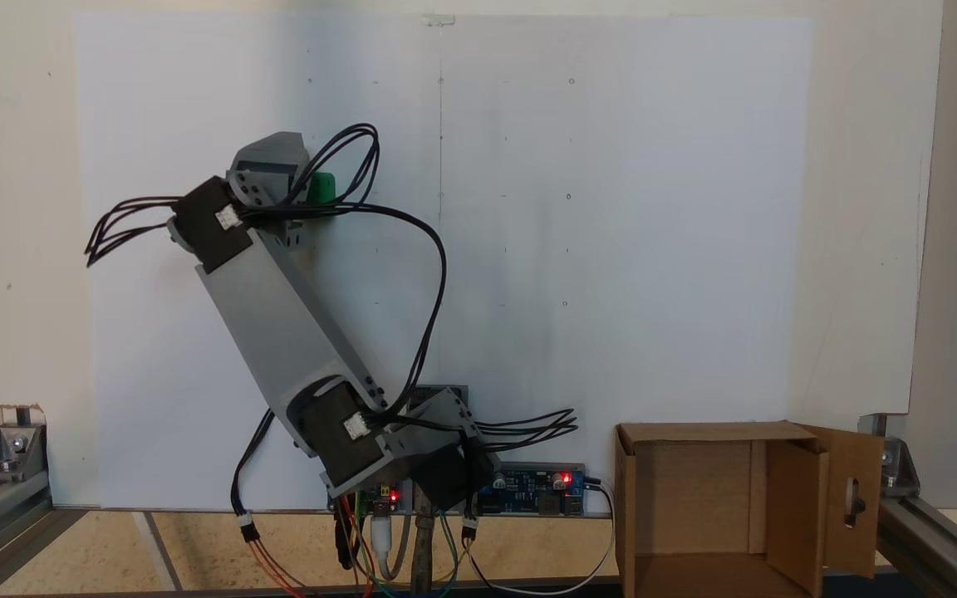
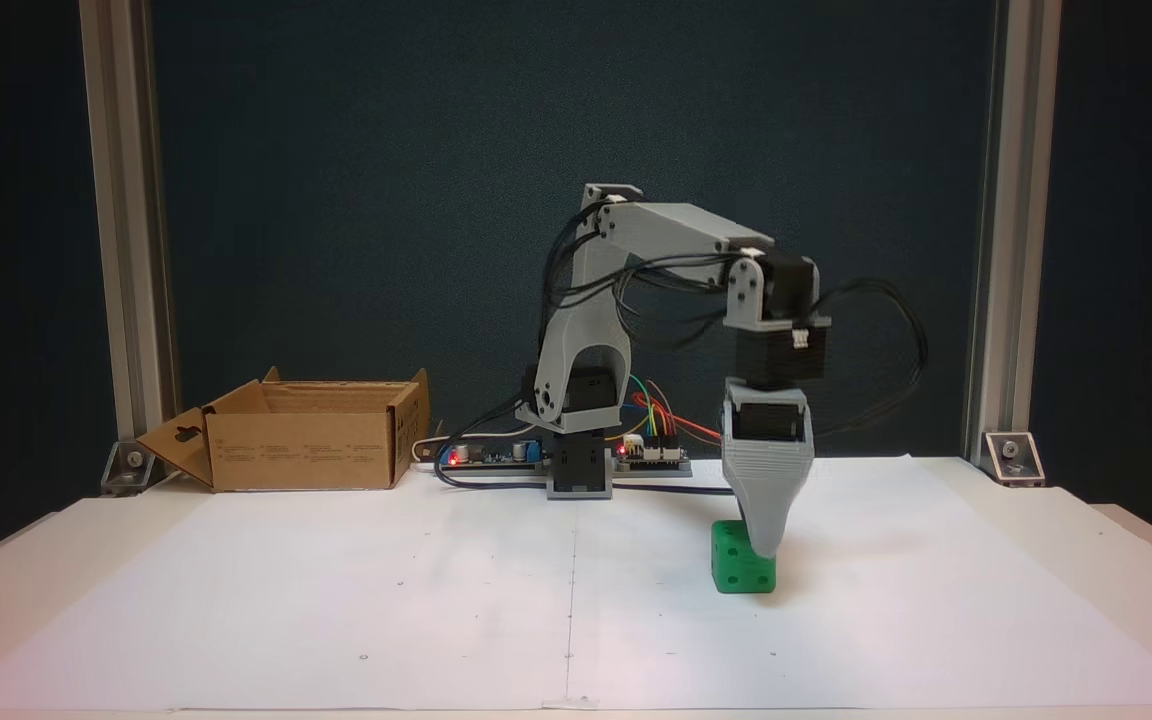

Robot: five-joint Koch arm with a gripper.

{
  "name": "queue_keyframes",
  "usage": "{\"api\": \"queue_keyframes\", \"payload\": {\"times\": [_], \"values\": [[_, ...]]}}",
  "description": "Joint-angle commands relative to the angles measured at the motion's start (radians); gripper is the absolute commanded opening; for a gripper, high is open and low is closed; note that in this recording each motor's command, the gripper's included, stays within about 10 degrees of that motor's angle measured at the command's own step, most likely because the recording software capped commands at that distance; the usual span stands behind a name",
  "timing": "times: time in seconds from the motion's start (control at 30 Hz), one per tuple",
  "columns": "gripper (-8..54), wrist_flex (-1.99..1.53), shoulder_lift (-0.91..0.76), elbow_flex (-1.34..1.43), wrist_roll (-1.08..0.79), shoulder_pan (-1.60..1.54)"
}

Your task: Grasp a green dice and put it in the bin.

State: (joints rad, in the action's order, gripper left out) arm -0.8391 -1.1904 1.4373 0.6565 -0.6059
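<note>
Both fixed views: gripper [image 2: 764, 548] tip down on green dice [image 2: 739, 566]; jaw state unclear; bin [image 2: 306, 450] well apart.

You see even, soft light in both fixed views, with no hard glare. From above, the white paper [image 1: 611, 208] looks bright but shows a faint grey band down its middle, and the arm [image 1: 279, 332] throws only a weak shadow. From the front, the dark backdrop [image 2: 386, 200] stays dim, the paper's [image 2: 336, 600] lower corners turn pinkish, and a soft shadow lies beside the cube [image 2: 742, 570]. Both pictures are fairly sharp.
</note>
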Motion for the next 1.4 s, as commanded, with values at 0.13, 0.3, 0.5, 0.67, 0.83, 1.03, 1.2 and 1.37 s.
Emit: {"api": "queue_keyframes", "payload": {"times": [0.13,0.3,0.5,0.67,0.83,1.03,1.2,1.37], "values": [[43.1,0.003,0.002,-0.012,0.083,0.005],[43.2,0.003,0.005,0.021,0.083,0.018],[43.2,0.003,0.012,0.061,0.083,0.023],[43.1,0.005,0.02,0.067,0.081,0.023],[41.9,0.005,0.034,0.067,0.08,0.02],[41.0,0.025,0.038,0.067,0.072,0.023],[36.3,0.049,0.038,0.067,0.063,0.04],[30.4,0.064,0.038,0.067,0.061,0.051]]}}
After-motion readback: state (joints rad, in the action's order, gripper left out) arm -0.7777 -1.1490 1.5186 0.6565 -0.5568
